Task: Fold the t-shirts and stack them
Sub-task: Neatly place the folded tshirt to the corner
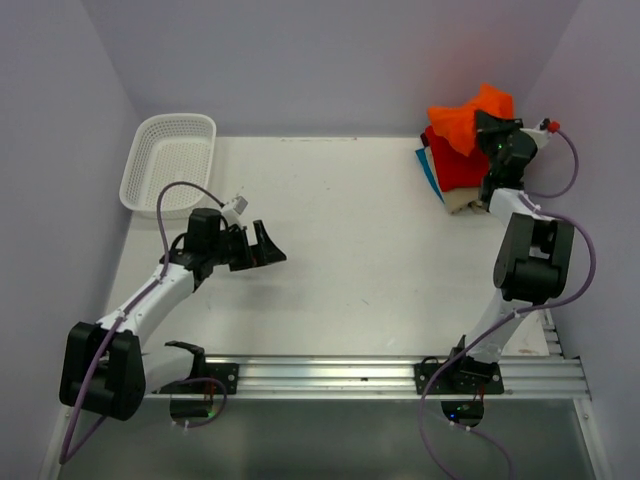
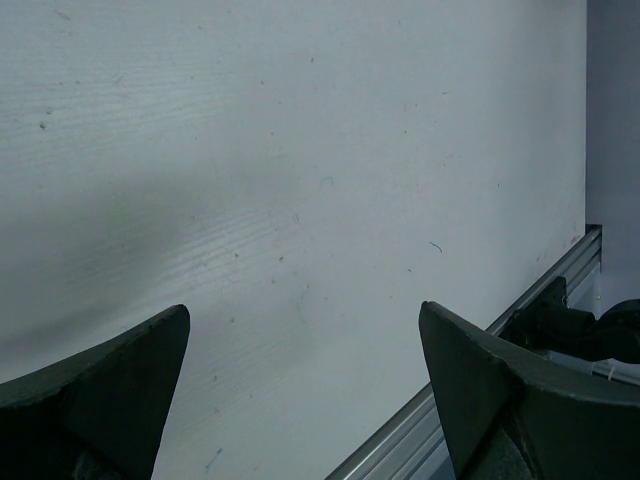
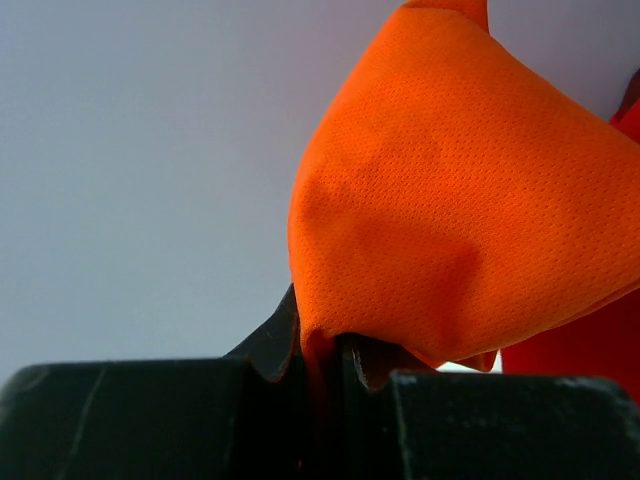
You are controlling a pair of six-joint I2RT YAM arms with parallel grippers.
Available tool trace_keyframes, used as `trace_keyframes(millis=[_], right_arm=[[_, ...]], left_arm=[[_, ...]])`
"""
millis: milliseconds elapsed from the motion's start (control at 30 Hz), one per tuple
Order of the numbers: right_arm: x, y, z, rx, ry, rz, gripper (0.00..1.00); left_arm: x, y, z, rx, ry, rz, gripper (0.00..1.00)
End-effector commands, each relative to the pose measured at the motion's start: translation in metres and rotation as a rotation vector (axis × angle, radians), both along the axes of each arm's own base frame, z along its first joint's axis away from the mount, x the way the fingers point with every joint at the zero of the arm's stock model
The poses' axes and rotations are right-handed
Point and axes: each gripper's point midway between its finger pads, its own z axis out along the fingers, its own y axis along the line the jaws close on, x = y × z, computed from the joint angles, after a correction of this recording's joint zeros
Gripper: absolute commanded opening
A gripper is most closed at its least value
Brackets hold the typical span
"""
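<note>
Counted two arms and two tools. Found right tool [image 3: 320, 352] clenched on a bunched fold of one bright orange fine-knit cloth t-shirt [image 3: 450, 200]. Saw the cloth pinched between the black fingers [image 3: 270, 345] and billowing above them. From overhead, placed that shirt lifted off the white desk [image 1: 350, 230] at the far right corner, above the far end of a stack of folded shirts.

Counted three colours in the stack: one red folded cloth t-shirt [image 1: 455, 165] on top, one blue folded t-shirt edge [image 1: 432, 172] peeking out at its left, and one beige folded t-shirt [image 1: 462, 203] peeking out at the near side. Could not tell whether more lay beneath.

Found left tool [image 1: 272, 245] released, jaws spread wide, held above the desk left of centre, well apart from the shirts.

Counted one white plastic mesh basket [image 1: 132, 180] at the far left corner of the desk. Counted one ribbed aluminium rail [image 1: 350, 372] along the near edge, carrying both arm bases.
</note>
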Motion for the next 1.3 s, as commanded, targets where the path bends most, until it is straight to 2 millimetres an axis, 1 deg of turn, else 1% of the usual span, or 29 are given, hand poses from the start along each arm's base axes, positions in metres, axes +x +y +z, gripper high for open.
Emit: trace_keyframes(millis=[0,67,167,200,267,300,333,400,433,467,500,533,567,633,667,700,767,800,867,900,933,967,1033,1067,1100,1133,1167,1200,1267], right_arm=[[-0.003,-0.026,0.08,-0.046,-0.272,-0.072,0.0],[0.001,-0.029,0.064,-0.058,-0.24,-0.066,0.0],[-0.001,-0.036,0.015,-0.076,-0.105,-0.098,0.0],[-0.004,-0.04,-0.017,-0.075,-0.008,-0.117,0.0],[-0.007,-0.04,-0.052,-0.07,0.097,-0.116,0.01],[-0.01,-0.039,-0.078,-0.073,0.187,-0.111,0.04],[-0.012,-0.039,-0.087,-0.076,0.211,-0.11,0.08],[-0.017,-0.037,-0.112,-0.062,0.28,-0.104,0.08],[-0.018,-0.04,-0.12,-0.058,0.307,-0.121,0.11],[-0.017,-0.04,-0.126,-0.06,0.323,-0.116,0.26],[-0.018,-0.038,-0.13,-0.055,0.34,-0.108,0.38],[-0.019,-0.038,-0.128,-0.058,0.341,-0.107,0.47],[-0.024,-0.037,-0.123,-0.064,0.334,-0.107,0.63],[-0.032,-0.037,-0.109,-0.086,0.31,-0.121,0.81],[-0.039,-0.035,-0.11,-0.106,0.32,-0.123,0.99],[-0.047,-0.034,-0.087,-0.123,0.293,-0.131,0.99],[-0.063,-0.037,-0.075,-0.157,0.301,-0.16,0.99],[-0.077,-0.036,-0.059,-0.17,0.309,-0.176,0.99],[-0.098,-0.041,-0.046,-0.21,0.355,-0.221,0.99],[-0.12,-0.038,-0.04,-0.216,0.417,-0.23,0.99],[-0.132,-0.037,-0.039,-0.227,0.454,-0.233,0.99],[-0.152,-0.037,-0.053,-0.248,0.569,-0.234,0.99],[-0.176,-0.032,-0.042,-0.273,0.606,-0.23,0.99],[-0.193,-0.027,-0.053,-0.302,0.689,-0.192,0.99],[-0.199,-0.014,-0.053,-0.32,0.702,-0.11,0.99],[-0.207,-0.004,-0.046,-0.346,0.686,-0.056,0.99],[-0.216,0.005,-0.058,-0.386,0.721,0.015,0.99],[-0.22,0.028,-0.06,-0.386,0.699,0.154,0.99],[-0.239,0.055,-0.068,-0.43,0.714,0.304,0.99]], left_arm=[[-0.002,0.004,0.0,0.01,-0.031,-0.004,1.0],[-0.001,0.004,-0.002,0.012,-0.03,-0.01,1.0],[0.0,0.003,-0.011,0.012,0.0,-0.013,1.0],[0.0,0.002,-0.016,0.009,0.021,-0.015,1.0],[-0.002,-0.001,-0.021,-0.007,0.041,-0.021,1.0],[-0.002,-0.001,-0.024,-0.01,0.054,-0.021,1.0],[-0.002,-0.001,-0.026,-0.01,0.058,-0.02,1.0],[-0.004,-0.002,-0.029,-0.011,0.068,-0.02,1.0],[-0.005,-0.002,-0.03,-0.015,0.07,-0.021,1.0],[-0.005,-0.002,-0.03,-0.019,0.07,-0.022,1.0],[-0.007,-0.002,-0.031,-0.023,0.076,-0.023,1.0],[-0.007,-0.003,-0.031,-0.026,0.075,-0.024,1.0],[-0.008,-0.003,-0.031,-0.027,0.073,-0.023,1.0],[-0.01,-0.003,-0.031,-0.033,0.07,-0.019,1.0],[-0.011,-0.003,-0.029,-0.036,0.063,-0.021,1.0],[-0.011,-0.003,-0.029,-0.038,0.062,-0.022,1.0],[-0.011,-0.003,-0.027,-0.04,0.057,-0.02,1.0],[-0.011,-0.003,-0.025,-0.043,0.052,-0.022,1.0],[-0.011,-0.005,-0.019,-0.059,0.043,-0.027,1.0],[-0.01,-0.006,-0.017,-0.062,0.037,-0.027,1.0],[-0.01,-0.007,-0.014,-0.069,0.032,-0.028,1.0],[-0.009,-0.007,-0.009,-0.076,0.017,-0.029,1.0],[-0.009,-0.008,-0.003,-0.081,0.005,-0.031,1.0],[-0.008,-0.008,0.002,-0.084,-0.007,-0.033,1.0],[-0.008,-0.008,0.006,-0.082,-0.015,-0.033,1.0],[-0.007,-0.007,0.009,-0.079,-0.027,-0.034,1.0],[-0.006,-0.006,0.015,-0.075,-0.052,-0.034,1.0],[-0.006,-0.005,0.019,-0.065,-0.064,-0.03,1.0],[-0.005,-0.003,0.031,-0.056,-0.122,-0.035,1.0]])
